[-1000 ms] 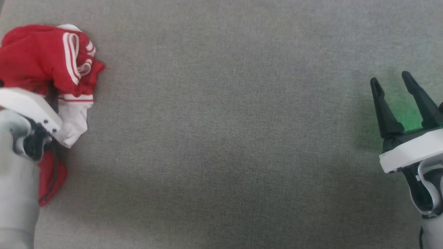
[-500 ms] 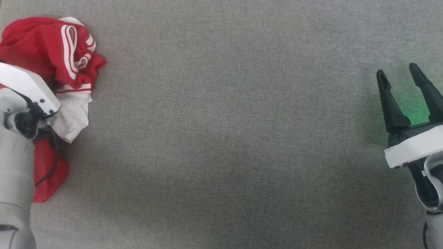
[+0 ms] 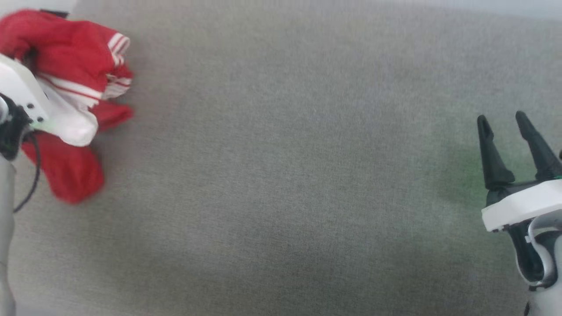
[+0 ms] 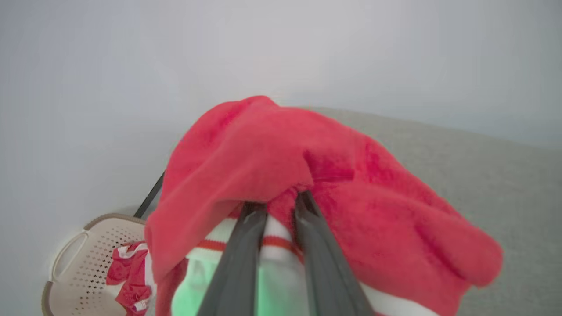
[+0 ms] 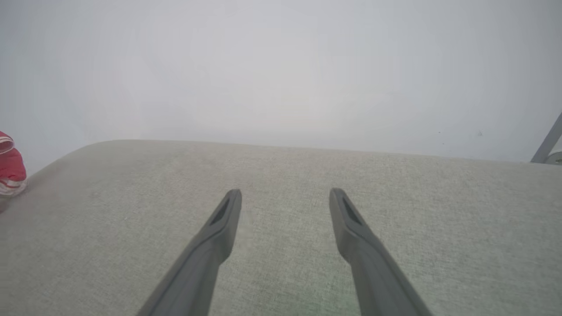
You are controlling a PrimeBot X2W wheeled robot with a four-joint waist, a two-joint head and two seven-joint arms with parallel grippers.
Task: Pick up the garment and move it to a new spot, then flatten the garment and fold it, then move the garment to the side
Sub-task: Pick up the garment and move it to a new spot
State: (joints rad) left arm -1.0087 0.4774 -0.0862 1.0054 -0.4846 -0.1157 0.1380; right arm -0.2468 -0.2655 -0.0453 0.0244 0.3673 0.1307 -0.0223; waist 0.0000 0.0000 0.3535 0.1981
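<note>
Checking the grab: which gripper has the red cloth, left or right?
The left gripper: it is shut on the garment. The right gripper stands open, away from it.

No legible text, labels, brands or numbers.

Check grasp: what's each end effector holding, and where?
Left end effector pinches the garment by a red fold beside its white striped band. Right end effector is open, holding nothing.

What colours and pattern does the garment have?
Bright red garment with white panels edged in red-and-white stripes; clearest in the head view.
</note>
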